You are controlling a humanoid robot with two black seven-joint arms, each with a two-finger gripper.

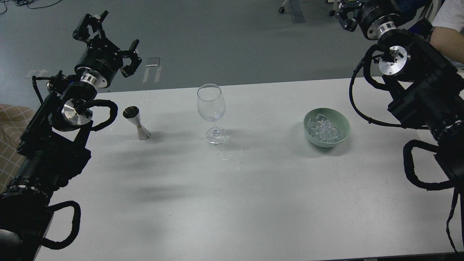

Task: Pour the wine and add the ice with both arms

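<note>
A clear wine glass (211,108) stands upright at the table's middle back. A steel jigger (137,123) stands to its left; any wine in it cannot be seen. A green bowl (344,125) to the right holds a heap of clear ice cubes (323,129). My left gripper (108,40) is open and empty, raised beyond the table's back edge, up and left of the jigger. My right gripper (346,11) is at the top edge, partly cut off, far above the bowl.
The white table (232,188) spreads wide in front. Small clear droplets or shards (232,159) lie in front of the glass. A person's arm (444,36) is at the top right behind my right arm.
</note>
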